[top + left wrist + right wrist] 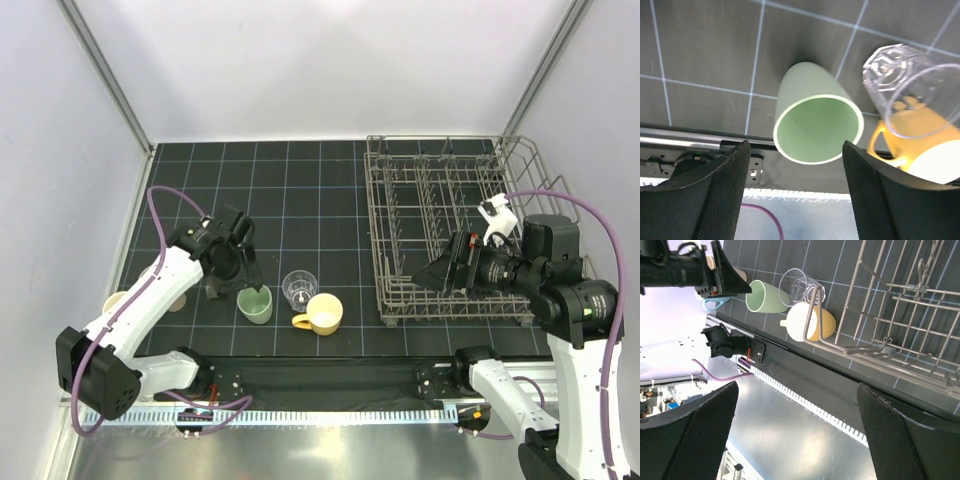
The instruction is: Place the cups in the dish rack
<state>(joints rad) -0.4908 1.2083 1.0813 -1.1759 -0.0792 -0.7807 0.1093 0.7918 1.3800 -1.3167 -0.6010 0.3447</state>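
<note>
A pale green cup (256,306) (815,127) stands upright on the dark mat. A clear glass (299,288) (912,95) and a yellow mug (322,314) (927,145) stand just to its right. My left gripper (235,285) (796,145) hovers over the green cup's near rim, open, with its fingers clear of the cup. The wire dish rack (400,300) (920,305) stands at the right with no cups in it. My right gripper (428,275) (797,386) hangs open above the rack's near left corner. A light blue cup (715,304) peeks out behind the left arm.
A tan cup (116,299) lies partly hidden under the left arm near the left wall. White walls close in the mat on three sides. A metal rail (330,412) runs along the near edge.
</note>
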